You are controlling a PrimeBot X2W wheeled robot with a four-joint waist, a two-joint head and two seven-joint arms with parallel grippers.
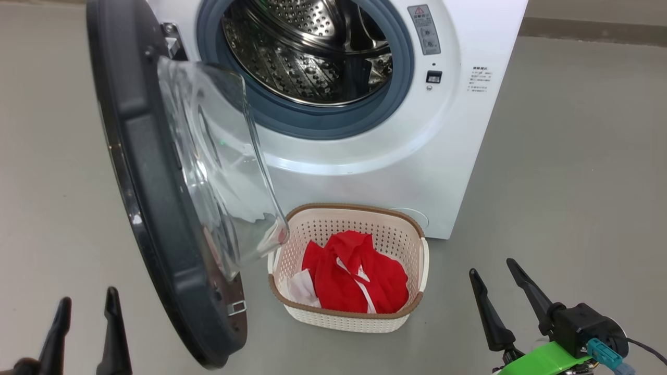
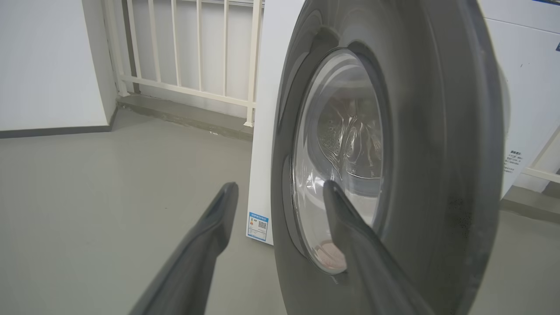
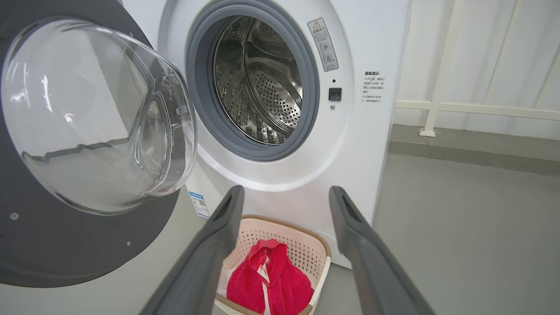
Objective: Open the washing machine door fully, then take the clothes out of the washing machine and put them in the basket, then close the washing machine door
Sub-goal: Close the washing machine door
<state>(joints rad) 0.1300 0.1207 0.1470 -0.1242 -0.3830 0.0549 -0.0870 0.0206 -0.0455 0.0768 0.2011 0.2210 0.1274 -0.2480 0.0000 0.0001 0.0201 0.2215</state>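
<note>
Low in the head view, left gripper and right gripper point up, jaws spread, empty; bright red clothes fill the cream perforated basket. Left wrist view: round black-rimmed glass door ahead. Right wrist view: white washing machine, open.

The right gripper, down at five o'clock in the head view, has two long matte black fingers, broad at the root and tapering to blunt points. They rise from a boxy black housing. Under it sits a bright green bracket, and at the housing's four o'clock a teal connector feeds a thin dark cable. The left gripper, at seven o'clock, carries the same dark tapered pair. Close up in the wrist views they're charcoal grey, each inner face shallowly hollowed.
</note>
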